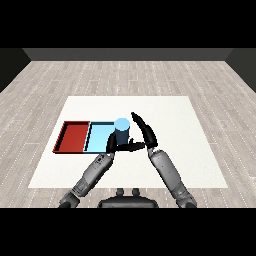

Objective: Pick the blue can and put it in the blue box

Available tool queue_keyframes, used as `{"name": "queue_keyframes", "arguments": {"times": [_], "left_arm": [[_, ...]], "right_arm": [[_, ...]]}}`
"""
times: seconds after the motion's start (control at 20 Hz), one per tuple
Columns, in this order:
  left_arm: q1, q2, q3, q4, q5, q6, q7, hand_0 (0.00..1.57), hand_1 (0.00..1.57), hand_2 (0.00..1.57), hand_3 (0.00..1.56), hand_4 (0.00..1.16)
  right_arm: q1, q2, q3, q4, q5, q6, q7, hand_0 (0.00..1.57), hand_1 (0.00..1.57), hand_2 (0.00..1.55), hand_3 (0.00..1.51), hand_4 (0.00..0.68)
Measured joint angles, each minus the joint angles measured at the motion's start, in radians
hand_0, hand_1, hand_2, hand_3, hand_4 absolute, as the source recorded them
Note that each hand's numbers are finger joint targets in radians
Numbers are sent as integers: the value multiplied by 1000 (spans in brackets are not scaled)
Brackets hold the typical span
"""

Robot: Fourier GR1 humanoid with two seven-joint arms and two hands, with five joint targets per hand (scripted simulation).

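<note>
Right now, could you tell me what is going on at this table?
The robot's left hand is curled round the blue can, which stands upright at the right edge of the light blue tray. The right hand is beside the can with straight fingers, holding nothing. The red tray lies to the left of the blue one.

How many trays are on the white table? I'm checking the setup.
2. The red tray lies at the left; the light blue tray lies beside it on its right, partly covered by the blue can and left hand.
</note>
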Motion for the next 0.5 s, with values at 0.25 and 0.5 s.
{"name": "queue_keyframes", "arguments": {"times": [0.25, 0.5], "left_arm": [[12, 32, 45, 25, -29, -4, 12, 1571, 1571, 1566, 1481, 1123], [-5, 90, 108, 59, -57, -20, 47, 1571, 1571, 1571, 1486, 1137]], "right_arm": [[70, -25, -76, -87, -47, 13, 6, 0, 0, 0, 0, 0], [136, -10, -119, -71, -73, 14, -60, 0, 0, 0, 0, 0]]}}
